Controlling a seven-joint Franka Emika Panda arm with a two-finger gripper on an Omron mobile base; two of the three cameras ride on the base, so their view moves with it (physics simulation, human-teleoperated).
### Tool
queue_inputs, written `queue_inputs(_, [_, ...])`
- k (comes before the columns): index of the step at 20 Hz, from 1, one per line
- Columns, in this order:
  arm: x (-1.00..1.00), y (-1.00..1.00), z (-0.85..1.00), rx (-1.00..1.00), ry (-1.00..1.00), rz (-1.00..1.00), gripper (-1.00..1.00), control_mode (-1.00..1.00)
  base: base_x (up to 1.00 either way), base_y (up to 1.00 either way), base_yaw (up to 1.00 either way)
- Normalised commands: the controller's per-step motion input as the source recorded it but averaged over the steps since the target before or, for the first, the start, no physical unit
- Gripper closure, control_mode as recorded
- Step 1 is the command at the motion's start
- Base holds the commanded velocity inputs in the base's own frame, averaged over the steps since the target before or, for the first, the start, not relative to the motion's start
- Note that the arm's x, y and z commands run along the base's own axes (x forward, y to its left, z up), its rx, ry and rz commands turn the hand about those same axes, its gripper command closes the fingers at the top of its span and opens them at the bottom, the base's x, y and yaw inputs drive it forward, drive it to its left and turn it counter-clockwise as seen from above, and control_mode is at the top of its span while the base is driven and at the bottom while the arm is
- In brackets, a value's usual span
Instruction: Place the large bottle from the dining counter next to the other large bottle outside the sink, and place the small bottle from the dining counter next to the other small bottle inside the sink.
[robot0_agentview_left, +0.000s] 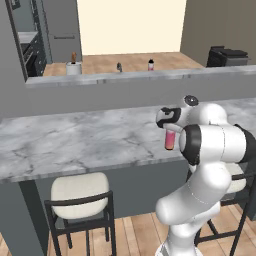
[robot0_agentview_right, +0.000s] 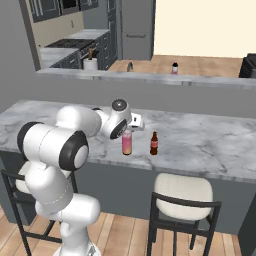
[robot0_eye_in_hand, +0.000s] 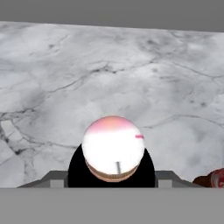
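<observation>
The large bottle, pink and pale, stands upright on the white marble dining counter near its front edge. My gripper points straight down over its top, a finger tight against each side. In the hand view I look down on the bottle's rounded top. The small bottle, dark brown with a red label, stands just beside it. A faucet marks the sink on the far counter; its basin is hidden behind the ledge.
A dark-capped bottle stands near the faucet, and a white crock further left. Cushioned stools sit under the counter's front edge. A raised grey ledge backs the marble.
</observation>
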Motion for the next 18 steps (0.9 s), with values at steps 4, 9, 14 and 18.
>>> queue_inputs(4, [0.04,-0.04,-0.06,0.00,-0.01,0.00,1.00,-1.00,0.00,0.00,0.00])
queue_inputs(9, [0.03,-0.02,0.04,0.00,0.00,0.01,1.00,-1.00,0.00,0.00,0.00])
queue_inputs(14, [-0.02,0.00,0.53,0.00,0.00,0.01,1.00,-1.00,0.00,0.00,0.00])
queue_inputs(18, [-0.08,-0.02,0.68,0.00,0.00,0.00,1.00,-1.00,0.00,0.00,0.00])
